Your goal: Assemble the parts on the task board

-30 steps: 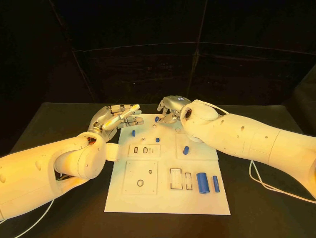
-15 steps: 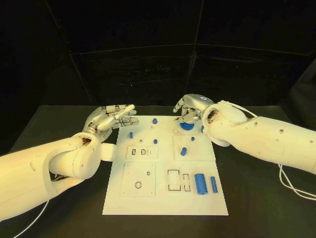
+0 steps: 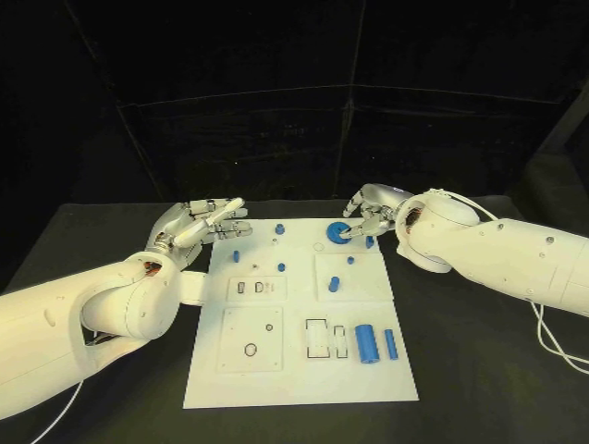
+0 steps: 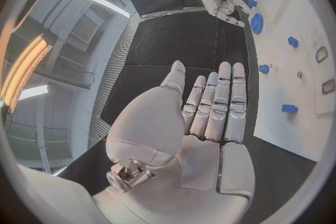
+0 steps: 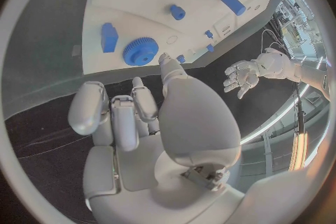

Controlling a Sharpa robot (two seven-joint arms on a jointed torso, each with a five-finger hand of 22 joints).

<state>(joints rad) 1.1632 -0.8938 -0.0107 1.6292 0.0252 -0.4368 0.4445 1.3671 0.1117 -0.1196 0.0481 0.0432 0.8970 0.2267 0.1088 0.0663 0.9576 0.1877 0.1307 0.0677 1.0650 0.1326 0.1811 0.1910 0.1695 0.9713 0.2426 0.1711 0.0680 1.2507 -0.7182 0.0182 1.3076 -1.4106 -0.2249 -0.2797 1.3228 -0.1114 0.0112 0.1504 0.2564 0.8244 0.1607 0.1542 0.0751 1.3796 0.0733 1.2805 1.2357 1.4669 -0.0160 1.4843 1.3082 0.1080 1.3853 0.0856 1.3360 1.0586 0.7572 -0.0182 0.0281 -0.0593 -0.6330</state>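
The white task board (image 3: pixel 294 379) lies in the middle of the table. A blue gear (image 3: pixel 336 233) sits flat near its far edge. My right hand (image 3: pixel 374 211) hovers just right of and behind the gear, fingers loosely bent and apart, holding nothing. The right wrist view shows the gear (image 5: pixel 140 51) beyond that hand's fingertips (image 5: pixel 164 60), with a small blue block (image 5: pixel 109 37) beside it. My left hand (image 3: pixel 201 222) is off the board's far left corner, fingers straight and holding nothing, as the left wrist view (image 4: pixel 213 112) confirms. Two blue cylinders (image 3: pixel 366 343) lie at the near right.
Several small blue pegs (image 3: pixel 281 267) stand or lie across the far half of the board, and empty slots (image 3: pixel 324 337) and a ring mark (image 3: pixel 251 351) show nearer me. Black table (image 3: pixel 494 370) surrounds the board. A cable (image 3: pixel 561 356) trails from my right arm.
My right hand has drawn away rightward from the far middle of the board, uncovering the blue gear. My left hand has hardly moved. The camera view has shifted.
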